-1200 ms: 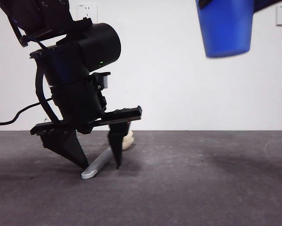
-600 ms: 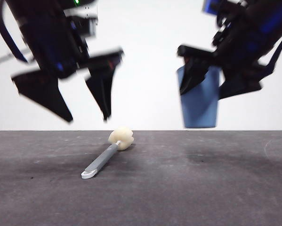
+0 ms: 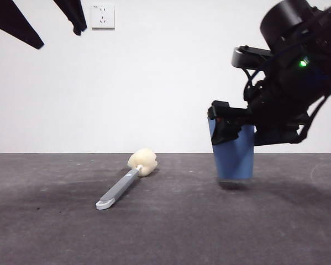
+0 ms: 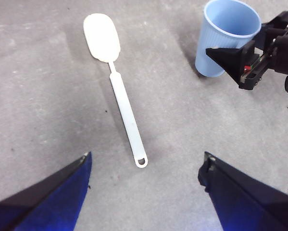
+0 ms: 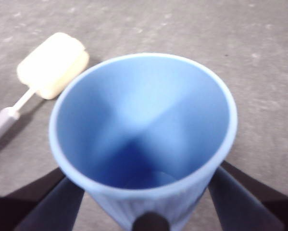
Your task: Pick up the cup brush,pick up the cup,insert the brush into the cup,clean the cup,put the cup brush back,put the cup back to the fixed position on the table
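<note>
The cup brush (image 3: 121, 187) lies flat on the table (image 3: 209, 232) left of centre, its cream sponge head toward the wall; it also shows in the left wrist view (image 4: 122, 101) and the right wrist view (image 5: 50, 65). My left gripper (image 3: 60, 40) hangs high at the top left, open and holding nothing, far above the brush (image 4: 147, 155). At the right the blue cup (image 3: 234, 160) stands upright, mouth up, at or just above the table. My right gripper (image 3: 234, 138) is shut on the cup (image 5: 144, 125), one jaw on each side (image 5: 144, 192).
A white wall with a socket (image 3: 102, 15) runs behind the table. The right arm's dark body (image 3: 298, 83) fills the upper right above the cup. About a hand's width of bare table separates brush and cup.
My left gripper has let go of the brush and risen to the top left. The right gripper has come down with the cup from high up to table level.
</note>
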Controlling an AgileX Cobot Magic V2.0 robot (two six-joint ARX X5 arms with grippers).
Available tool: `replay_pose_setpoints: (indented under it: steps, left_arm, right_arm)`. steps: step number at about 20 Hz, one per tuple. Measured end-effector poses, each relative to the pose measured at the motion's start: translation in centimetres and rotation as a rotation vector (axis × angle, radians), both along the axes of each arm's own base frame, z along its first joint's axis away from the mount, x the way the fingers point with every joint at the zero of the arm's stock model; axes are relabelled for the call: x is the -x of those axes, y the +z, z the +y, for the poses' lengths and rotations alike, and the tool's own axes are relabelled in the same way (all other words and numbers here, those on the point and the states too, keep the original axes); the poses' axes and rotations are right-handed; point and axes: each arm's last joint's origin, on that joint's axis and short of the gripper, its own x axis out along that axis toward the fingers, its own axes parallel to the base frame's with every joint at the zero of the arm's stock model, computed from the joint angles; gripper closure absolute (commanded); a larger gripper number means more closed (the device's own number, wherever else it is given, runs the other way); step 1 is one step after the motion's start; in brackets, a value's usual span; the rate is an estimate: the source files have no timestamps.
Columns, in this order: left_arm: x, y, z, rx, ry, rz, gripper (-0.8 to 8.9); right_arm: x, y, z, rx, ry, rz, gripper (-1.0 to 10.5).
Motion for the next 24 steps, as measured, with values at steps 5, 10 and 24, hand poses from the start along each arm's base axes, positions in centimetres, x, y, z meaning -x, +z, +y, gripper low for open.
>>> replay_pose_setpoints:
  steps: [5, 10, 24]
  left_arm:
    - [0.1, 0.0, 0.1, 0.0, 0.0, -0.001, 4.31]
    - [0.1, 0.0, 0.1, 0.0, 0.0, 0.0, 4.31]
    - [0.1, 0.0, 0.1, 0.0, 0.0, 0.0, 4.32]
  right_arm:
    - [0.6, -1.3, -0.9, 0.007, 0.023, 0.009, 9.6]
    - [1.0, -1.7, -1.1, 0.002, 0.038, 0.011, 8.9]
    - [1.7, -1.8, -1.3, 0.013, 0.045, 0.055, 3.7]
